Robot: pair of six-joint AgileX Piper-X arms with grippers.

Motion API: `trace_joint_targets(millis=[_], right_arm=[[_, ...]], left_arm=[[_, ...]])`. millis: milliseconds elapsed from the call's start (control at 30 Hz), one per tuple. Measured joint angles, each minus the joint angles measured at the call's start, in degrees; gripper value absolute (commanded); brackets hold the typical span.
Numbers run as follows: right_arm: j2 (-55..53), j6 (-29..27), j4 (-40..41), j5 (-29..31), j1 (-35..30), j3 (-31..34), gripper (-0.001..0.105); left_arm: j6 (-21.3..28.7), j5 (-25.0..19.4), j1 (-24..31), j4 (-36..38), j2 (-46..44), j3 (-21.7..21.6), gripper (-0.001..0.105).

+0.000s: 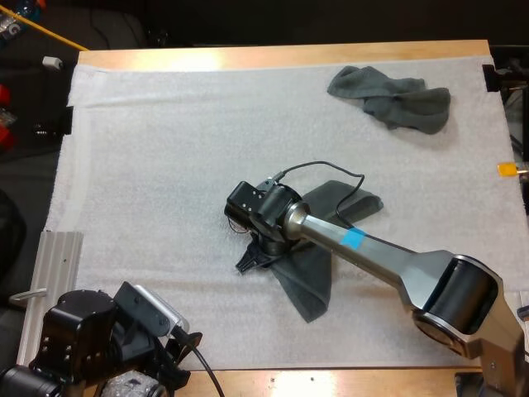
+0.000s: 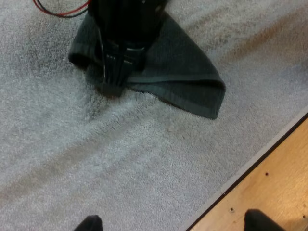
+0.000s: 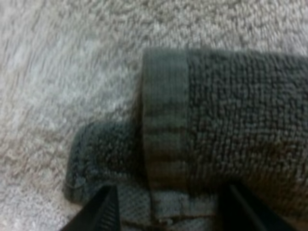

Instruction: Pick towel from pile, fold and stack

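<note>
Towel of dark grey-green terry cloth point(image 1: 310, 285) lies at the centre of the high view, partly doubled over itself. One flap points toward the lower middle of the frame, and another runs right beneath the right arm. A flat woven band edges its hem. The right gripper point(image 1: 250, 258) is down at the towel's left edge, its black fingers point(image 3: 103, 211) spread to either side of the hemmed border with cloth between them. A second, crumpled towel point(image 1: 393, 99) of the same colour sits in the upper right of the frame, well apart from the first.

Both rest on the white fleecy mat point(image 1: 165, 165) covering the wooden table point(image 1: 273, 56), whose pale rim shows along the top. A ribbed silver metal plate point(image 1: 58, 265) lies beside the mat's lower left edge.

The left gripper point(image 2: 175, 222) hangs over bare mat near the table's edge, fingers wide apart and clear of everything. The left wrist view shows the towel's rounded folded corner lying flat beside the right gripper. The right wrist view brings out the hem's weave and a lower layer of cloth poking out beside it.
</note>
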Motion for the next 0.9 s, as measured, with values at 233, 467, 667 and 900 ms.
trace_joint_targets(millis=[233, 467, 667, 900], right_arm=[[0.38, 0.34, -1.28, 0.18, 0.00, 0.00, 0.025], [0.38, 0.34, -1.67, 0.99, 0.00, 0.00, 0.000], [0.38, 0.34, -2.01, 3.32, 0.00, 0.00, 0.000], [0.52, -0.48, -2.20, 11.88, 0.00, -3.36, 0.000]], left_arm=[[0.00, 0.00, 0.00, 0.00, 0.00, 0.00, 0.058], [0.00, 0.00, 0.00, 0.00, 0.00, 0.00, 0.058], [0.00, 0.00, 0.00, 0.00, 0.00, 0.00, 0.058], [0.00, 0.00, 0.00, 0.00, 0.00, 0.00, 0.058]])
